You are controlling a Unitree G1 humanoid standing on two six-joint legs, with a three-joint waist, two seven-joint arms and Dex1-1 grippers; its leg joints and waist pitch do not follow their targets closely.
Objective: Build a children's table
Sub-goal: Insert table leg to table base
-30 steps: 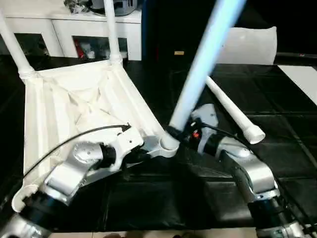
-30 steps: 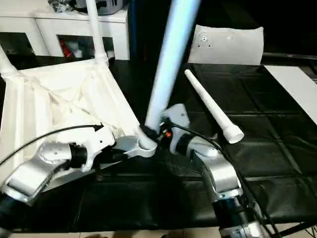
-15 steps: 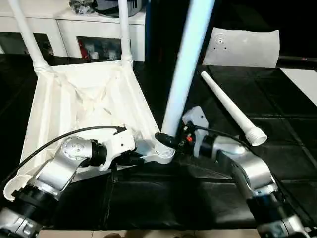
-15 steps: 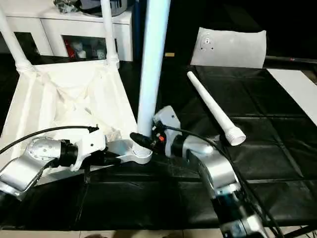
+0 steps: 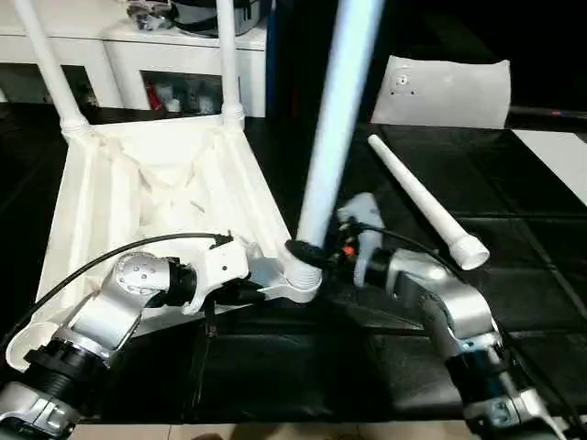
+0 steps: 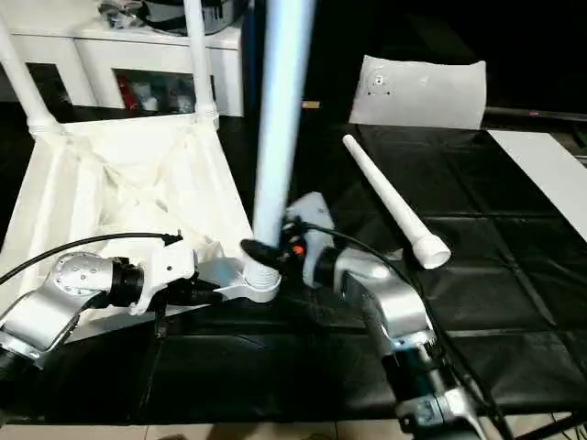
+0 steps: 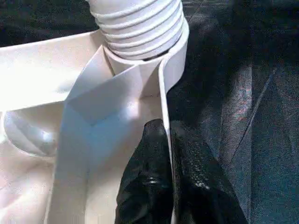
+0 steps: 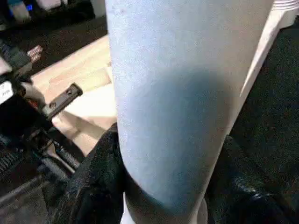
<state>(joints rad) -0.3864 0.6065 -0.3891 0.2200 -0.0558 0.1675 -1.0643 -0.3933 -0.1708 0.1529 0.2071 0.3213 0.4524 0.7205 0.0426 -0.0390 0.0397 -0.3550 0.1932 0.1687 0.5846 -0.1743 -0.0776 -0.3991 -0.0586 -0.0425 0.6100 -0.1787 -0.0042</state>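
The children's table top (image 5: 156,192) lies upside down on the black surface, ribs up. Two white legs (image 5: 46,64) (image 5: 227,55) stand in its far corner sockets. A third leg (image 5: 335,128) stands almost upright in the near right socket (image 5: 298,280), its threaded end (image 7: 140,23) showing above the socket. My right gripper (image 5: 307,255) is shut around this leg (image 8: 182,93) just above the socket. My left gripper (image 5: 252,291) is shut on the table's rim (image 7: 163,102) beside that socket, one black finger (image 7: 145,177) on each side. A fourth leg (image 5: 422,206) lies loose to the right.
A white cabinet (image 5: 138,55) with shelves stands behind the table top. A white chair back shows at the back right, and a white sheet (image 5: 559,156) at the far right edge. The black work surface (image 5: 275,367) ends close to my body.
The leg in my right gripper has swung from a strong lean to the right to nearly upright in the near right socket. My left gripper has kept its hold on the rim.
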